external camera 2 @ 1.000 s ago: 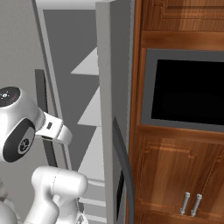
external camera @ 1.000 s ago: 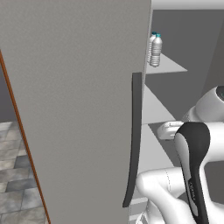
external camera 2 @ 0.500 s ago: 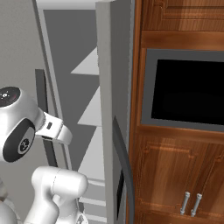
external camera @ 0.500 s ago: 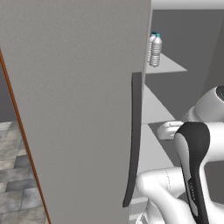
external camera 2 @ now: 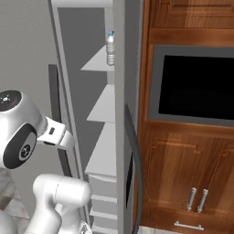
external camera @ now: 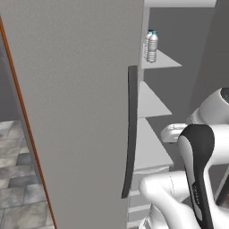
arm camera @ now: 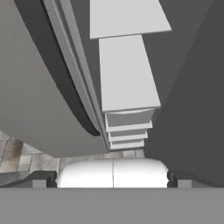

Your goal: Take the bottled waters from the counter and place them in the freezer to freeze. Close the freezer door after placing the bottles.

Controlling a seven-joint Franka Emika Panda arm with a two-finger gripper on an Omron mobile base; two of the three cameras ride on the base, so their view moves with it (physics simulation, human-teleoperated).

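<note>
- The view has shifted a little since a second ago: the freezer door and the bottles show in new places in the base views, while the arm sits where it was in both.
- The bottled waters [external camera: 152,46] stand upright on the top shelf of the freezer [external camera 2: 98,109], close together near the shelf's front edge; in the right base view one bottle [external camera 2: 110,49] shows beside the open door's edge.
- The freezer door [external camera: 76,112] stands wide open on the right, its long dark handle [external camera: 130,132] running down the near edge.
- The gripper [arm camera: 113,177] has its jaws spread wide and holds nothing; the hand view looks down past the lower shelves [arm camera: 127,72] and drawers toward the floor.
- With both bottles apparently stowed, closing the door looks like the remaining step.
- The door is a tall, stiff panel on hinges, likely heavy enough to need a steady push rather than a tap; its flat face is smooth and would let the fingers slide.
- The bar handle is the surer hold: rigid, narrow enough to fit between the open fingers, best taken around mid-height.
- Swinging too hard could topple the light bottles near the shelf edge.
</note>
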